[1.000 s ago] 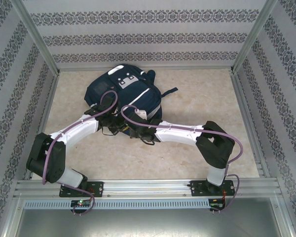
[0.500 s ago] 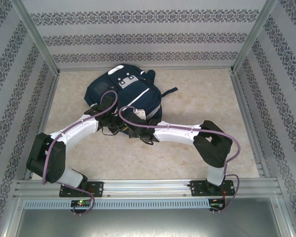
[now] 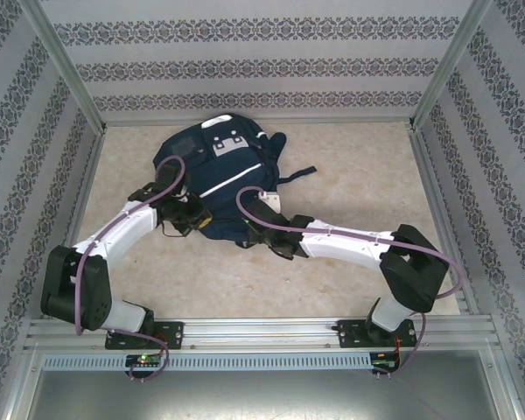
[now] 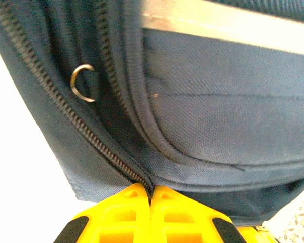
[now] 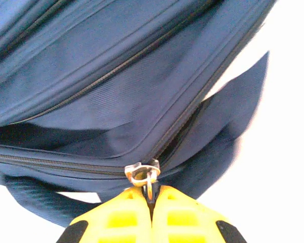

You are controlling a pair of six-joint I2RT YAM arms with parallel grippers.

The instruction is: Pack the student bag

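The student bag (image 3: 217, 171), navy with a white stripe and grey patches, lies on the table's far middle. My left gripper (image 3: 195, 219) is at its near-left edge. In the left wrist view that gripper (image 4: 151, 191) is shut, pinching the bag's fabric beside a zipper track (image 4: 81, 126). My right gripper (image 3: 262, 229) is at the bag's near-right edge. In the right wrist view it (image 5: 152, 192) is shut on the ring pull of a metal zipper slider (image 5: 141, 172). Behind the slider the zipper gapes slightly. A navy strap (image 5: 233, 116) trails to the right.
Patterned walls with aluminium posts (image 3: 61, 61) enclose the beige table (image 3: 359, 175). The rail (image 3: 262, 332) carrying both arm bases runs along the near edge. A loose metal ring (image 4: 85, 83) hangs on another zipper line of the bag.
The bag has stayed about where it was and flattened. The right arm has drawn back to the right with the zipper pull; the left arm has swung left, still gripping the bag.
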